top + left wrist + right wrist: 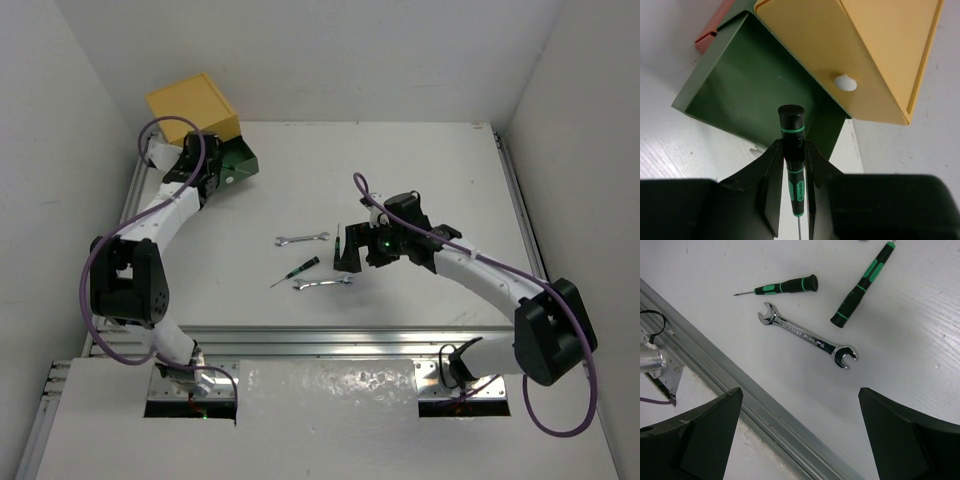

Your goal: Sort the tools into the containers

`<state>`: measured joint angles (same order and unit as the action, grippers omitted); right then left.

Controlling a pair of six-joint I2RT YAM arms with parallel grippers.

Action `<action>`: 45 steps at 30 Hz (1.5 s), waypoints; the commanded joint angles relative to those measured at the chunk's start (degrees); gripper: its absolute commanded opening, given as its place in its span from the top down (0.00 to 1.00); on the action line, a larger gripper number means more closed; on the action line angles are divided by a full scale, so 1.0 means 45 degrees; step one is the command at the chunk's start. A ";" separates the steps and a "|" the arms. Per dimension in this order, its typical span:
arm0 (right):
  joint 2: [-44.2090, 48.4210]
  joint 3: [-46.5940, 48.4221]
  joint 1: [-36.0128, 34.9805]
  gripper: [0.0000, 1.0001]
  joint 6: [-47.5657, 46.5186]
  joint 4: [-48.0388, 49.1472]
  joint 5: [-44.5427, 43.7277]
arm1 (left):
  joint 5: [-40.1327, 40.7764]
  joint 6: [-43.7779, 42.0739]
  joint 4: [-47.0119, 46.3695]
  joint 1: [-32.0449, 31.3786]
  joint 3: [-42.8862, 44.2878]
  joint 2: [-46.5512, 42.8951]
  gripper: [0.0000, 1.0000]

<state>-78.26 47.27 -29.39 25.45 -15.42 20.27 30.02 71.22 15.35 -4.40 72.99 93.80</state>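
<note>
Screwdriver (791, 117) clamped in left pincer (794, 150) facing green drawer (735, 85).

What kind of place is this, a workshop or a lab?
Likely a robotics lab test cell: plain white walls box in a white table, with the left arm and right arm mounted at an aluminium rail.
</note>
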 commanded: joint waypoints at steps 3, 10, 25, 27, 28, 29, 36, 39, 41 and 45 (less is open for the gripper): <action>0.0477 0.0356 0.0007 0.01 -0.0285 0.0048 0.0124 | 0.0341 0.0696 -0.2495 0.0392 0.0048 0.0209 0.99; 0.0282 0.0375 0.0007 0.01 -0.0246 0.0204 0.0221 | 0.0126 0.1028 -0.2318 0.0704 0.0518 0.0931 0.94; -0.0030 0.0492 0.0007 0.01 -0.0187 0.0398 0.0437 | -0.0420 0.0991 -0.2942 0.0979 0.0714 0.1248 0.18; -0.0399 0.0609 0.0007 0.01 -0.0148 0.0419 0.0495 | -0.0518 0.0892 -0.3177 0.0979 0.0635 0.0954 0.12; -0.0557 0.0803 0.0007 0.01 -0.0129 0.0400 0.0534 | -0.0751 0.0660 -0.3178 0.0979 0.0635 0.0643 0.11; -0.0713 0.0902 -0.0032 0.01 -0.0167 0.0438 0.0495 | -0.0850 0.0580 -0.3197 0.0979 0.0674 0.0466 0.10; -0.4085 0.3981 -0.0481 0.07 0.0417 -0.1374 -0.3675 | -0.3322 -0.2458 -0.2087 0.0979 0.2153 -0.1135 0.03; -0.5261 0.5001 -0.0813 0.23 0.0535 -0.1748 -0.5026 | -0.4518 -0.3789 -0.0484 0.0979 0.2374 -0.1855 0.02; -0.6336 0.5978 -0.1144 0.40 0.0691 -0.2295 -0.5459 | -0.5438 -0.4126 -0.0229 0.0979 0.1265 -0.2637 0.02; -0.7568 0.6644 -0.1536 0.53 0.1003 -0.2471 -0.6223 | -0.6570 -0.5140 -0.0637 0.0979 -0.1352 -0.5445 0.01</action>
<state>-110.34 74.67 -34.92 28.27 -23.51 -2.07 7.18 54.65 10.68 -0.64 72.01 75.68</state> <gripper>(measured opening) 0.472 0.986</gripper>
